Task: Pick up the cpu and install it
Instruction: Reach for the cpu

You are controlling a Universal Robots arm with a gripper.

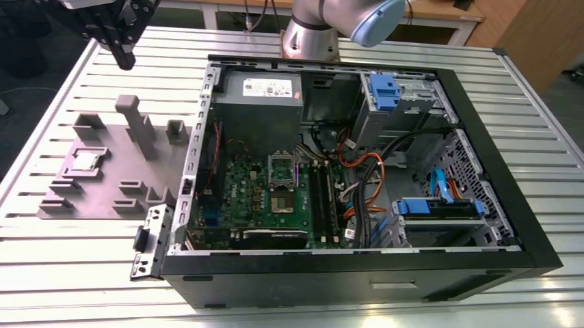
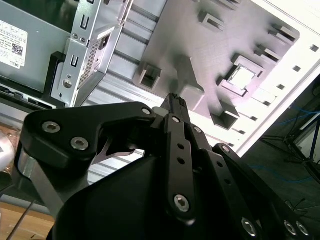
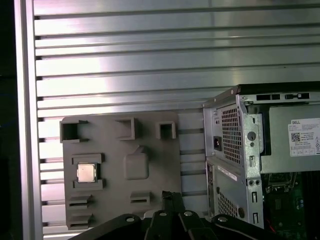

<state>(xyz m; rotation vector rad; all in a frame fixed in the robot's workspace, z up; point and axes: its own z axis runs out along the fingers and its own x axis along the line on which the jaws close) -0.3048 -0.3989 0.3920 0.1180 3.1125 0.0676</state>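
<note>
Gripper [image 1: 126, 61] fingers together, nothing btwn them, up clear of the grey fixture plate [image 1: 96, 188]. Cpu [image 1: 87, 160] lies flat in its recess on that plate, well apart from fingertips, on exterior view's left of the open PC case [image 1: 365, 277].

An open black computer case [image 1: 365, 283] lies on its side on the slatted metal table [image 1: 55, 273]. Inside are a grey power supply [image 1: 260, 102], a green motherboard [image 1: 239, 188], orange cables [image 1: 360, 164] and blue drive caddies [image 1: 442, 207]. Just beside the case, on the exterior view's left, a grey-purple fixture plate [image 1: 109, 171] with raised blocks rests on the table.
</note>
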